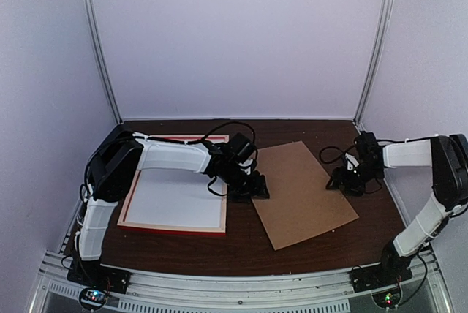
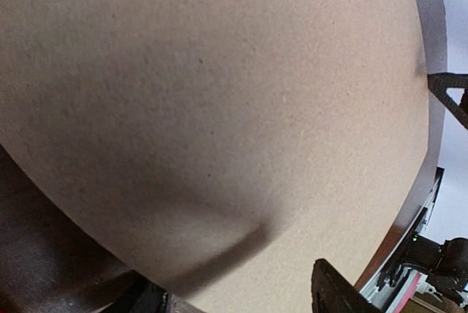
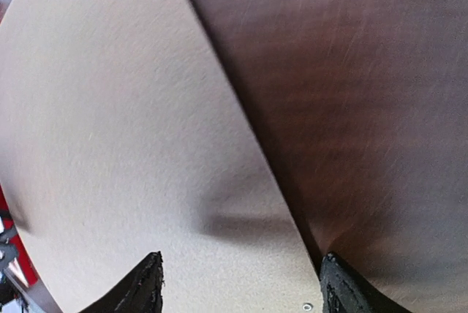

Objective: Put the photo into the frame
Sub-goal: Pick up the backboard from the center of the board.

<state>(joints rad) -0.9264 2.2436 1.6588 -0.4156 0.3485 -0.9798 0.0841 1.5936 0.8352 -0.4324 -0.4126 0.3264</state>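
Observation:
The frame (image 1: 175, 229) lies flat at the left of the table, red along its outer edges. A white sheet (image 1: 179, 200) fills its opening; no printed side shows, so I cannot tell whether it is the photo. A plain brown backing board (image 1: 303, 196) lies to the right of the frame. My left gripper (image 1: 250, 187) sits low at the board's left edge, jaws open (image 2: 241, 300) with the board (image 2: 219, 93) filling its view. My right gripper (image 1: 345, 180) is at the board's right edge, open (image 3: 241, 292), and the board's (image 3: 110, 145) edge runs between its fingers.
The dark wooden table (image 3: 351, 93) shows right of the board. Pale walls close in the table at the back and on both sides. A metal rail (image 1: 241, 287) carries the arm bases along the front. The left arm (image 1: 175, 158) reaches across the frame's upper part.

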